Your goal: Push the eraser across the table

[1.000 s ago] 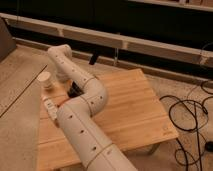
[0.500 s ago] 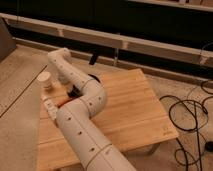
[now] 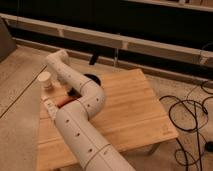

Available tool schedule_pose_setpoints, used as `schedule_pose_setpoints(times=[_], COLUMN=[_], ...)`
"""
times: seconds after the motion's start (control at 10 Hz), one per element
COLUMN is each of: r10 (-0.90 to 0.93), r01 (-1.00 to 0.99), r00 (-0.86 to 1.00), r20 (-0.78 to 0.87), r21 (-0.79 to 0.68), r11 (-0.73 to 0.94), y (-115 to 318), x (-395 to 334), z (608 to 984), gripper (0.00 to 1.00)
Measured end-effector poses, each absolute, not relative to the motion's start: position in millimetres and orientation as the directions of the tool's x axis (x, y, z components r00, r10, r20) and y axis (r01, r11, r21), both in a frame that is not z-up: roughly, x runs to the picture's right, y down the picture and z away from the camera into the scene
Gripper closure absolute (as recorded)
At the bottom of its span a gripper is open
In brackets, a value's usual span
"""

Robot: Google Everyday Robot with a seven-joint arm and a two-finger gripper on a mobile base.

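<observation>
Warm, fairly even light falls from above on the bench (image 3: 131, 111), whose wooden top glows orange without hard glare. The white arm (image 3: 80, 120) is brightest along its upper surfaces and shades toward its underside. The end effector (image 3: 74, 93) sits at the bench's far-left part, dark in the arm's shadow. The wall band (image 3: 150, 20) behind is dim, nearly black.

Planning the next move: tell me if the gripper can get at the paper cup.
Probably yes. The gripper, low over the table's left part behind the arm, is near the paper cup at the left edge, with nothing visible between them.
</observation>
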State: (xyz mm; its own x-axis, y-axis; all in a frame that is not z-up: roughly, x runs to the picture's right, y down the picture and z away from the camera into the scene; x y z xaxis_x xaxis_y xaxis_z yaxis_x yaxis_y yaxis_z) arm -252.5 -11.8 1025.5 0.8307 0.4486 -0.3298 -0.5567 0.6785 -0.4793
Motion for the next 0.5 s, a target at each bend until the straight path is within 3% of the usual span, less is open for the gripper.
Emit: schedule_pose_setpoints(times=[0.5], r10=[0.462], r01=[-0.486], r00=[0.869], r20=[-0.177], r21=[-0.481], r11=[0.729], y=[-29.0], x=[-255.7], z=[1051.0], gripper=[0.88])
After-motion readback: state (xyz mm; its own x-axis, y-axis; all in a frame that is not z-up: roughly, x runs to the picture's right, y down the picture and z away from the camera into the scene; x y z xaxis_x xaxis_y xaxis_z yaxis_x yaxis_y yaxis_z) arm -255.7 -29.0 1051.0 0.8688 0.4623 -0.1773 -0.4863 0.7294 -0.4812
